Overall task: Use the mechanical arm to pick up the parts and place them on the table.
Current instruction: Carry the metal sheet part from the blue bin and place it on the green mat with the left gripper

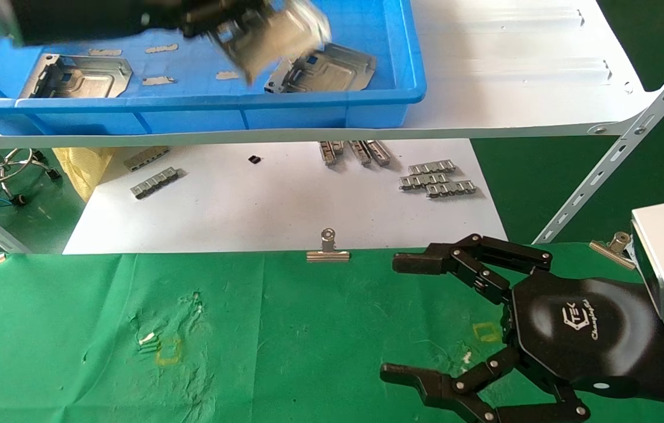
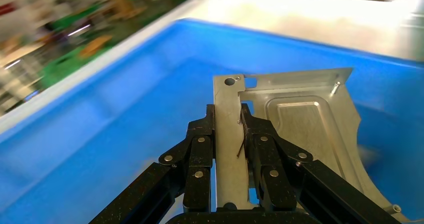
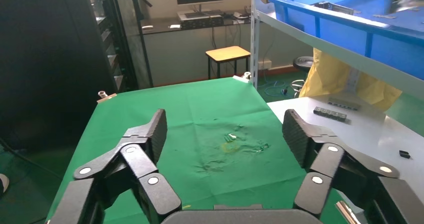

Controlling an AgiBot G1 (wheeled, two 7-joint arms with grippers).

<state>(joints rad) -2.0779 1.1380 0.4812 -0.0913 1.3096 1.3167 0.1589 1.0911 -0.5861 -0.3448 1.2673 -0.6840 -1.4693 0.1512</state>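
My left gripper (image 1: 232, 26) is at the top of the head view, above the blue bin (image 1: 308, 111), shut on a silvery stamped part (image 1: 282, 35) that it holds tilted in the air. In the left wrist view the gripper (image 2: 228, 113) clamps the flange of that part (image 2: 310, 119). Two more parts lie in the bin, one at its left (image 1: 76, 76) and one at its right (image 1: 329, 70). My right gripper (image 1: 396, 317) is open and empty low over the green table (image 1: 279, 329). In the right wrist view it (image 3: 225, 121) is spread wide above the green cloth (image 3: 200, 109).
The bin stands on a white shelf board (image 1: 514, 70) with a slanted bracket (image 1: 620, 158). Below lies a white sheet (image 1: 273, 205) with small ribbed strips (image 1: 435, 179). Binder clips (image 1: 328, 249) hold the cloth's far edge. A yellow bag (image 1: 79, 164) is at the left.
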